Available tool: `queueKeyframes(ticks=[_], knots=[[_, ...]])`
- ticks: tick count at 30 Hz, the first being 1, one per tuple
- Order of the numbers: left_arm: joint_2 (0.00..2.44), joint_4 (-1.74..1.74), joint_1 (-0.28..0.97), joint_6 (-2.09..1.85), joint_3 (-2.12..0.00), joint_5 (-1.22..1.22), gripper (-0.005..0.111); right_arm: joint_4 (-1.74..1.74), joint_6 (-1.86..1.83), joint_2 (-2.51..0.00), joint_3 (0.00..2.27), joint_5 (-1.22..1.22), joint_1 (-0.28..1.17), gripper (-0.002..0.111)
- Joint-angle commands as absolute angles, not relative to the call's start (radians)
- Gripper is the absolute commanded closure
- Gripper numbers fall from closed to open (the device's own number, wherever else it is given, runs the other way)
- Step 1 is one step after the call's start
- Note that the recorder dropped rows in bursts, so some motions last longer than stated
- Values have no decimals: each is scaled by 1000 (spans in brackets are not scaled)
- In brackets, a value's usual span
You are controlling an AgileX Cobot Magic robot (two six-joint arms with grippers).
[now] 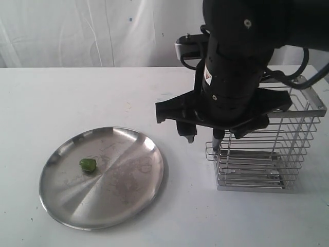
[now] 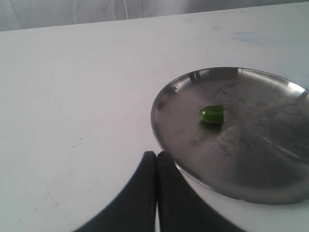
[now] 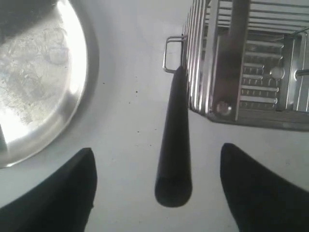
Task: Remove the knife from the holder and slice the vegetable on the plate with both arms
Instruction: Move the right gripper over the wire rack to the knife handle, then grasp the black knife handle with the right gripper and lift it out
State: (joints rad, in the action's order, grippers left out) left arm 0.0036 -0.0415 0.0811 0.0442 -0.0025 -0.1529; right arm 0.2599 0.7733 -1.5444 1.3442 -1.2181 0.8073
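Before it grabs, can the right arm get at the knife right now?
Likely yes: the right arm hangs by the holder, open fingers either side of the knife handle, nothing between.

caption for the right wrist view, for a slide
Open right pincer straddles the black knife handle beside the wire holder, not yet gripping it; steel plate off to one side.

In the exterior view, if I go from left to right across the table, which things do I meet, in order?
The plate with the vegetable on it → knife → holder. The open right claw hangs over the knife and holder, so it is left out.
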Motion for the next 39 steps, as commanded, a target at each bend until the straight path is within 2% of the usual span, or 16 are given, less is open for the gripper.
queueKeyframes(ticks=[1, 7, 13, 22, 33, 34, 39], knots=[[0, -47, 83, 44, 0, -149, 107, 273, 773, -1578, 1348, -1221, 797, 42], [0, -47, 83, 44, 0, -149, 107, 278, 773, -1621, 1348, -1221, 797, 45], [0, -47, 83, 44, 0, -149, 107, 288, 773, -1649, 1348, -1221, 797, 55], [0, -47, 83, 44, 0, -149, 107, 363, 823, -1655, 1348, -1221, 797, 58], [0, -47, 83, 44, 0, -149, 107, 380, 841, -1655, 1348, -1221, 797, 100], [0, -47, 83, 44, 0, -149, 107, 380, 841, -1655, 1348, -1221, 797, 106], [0, -47, 83, 44, 0, -149, 107, 374, 836, -1612, 1348, -1221, 797, 108]])
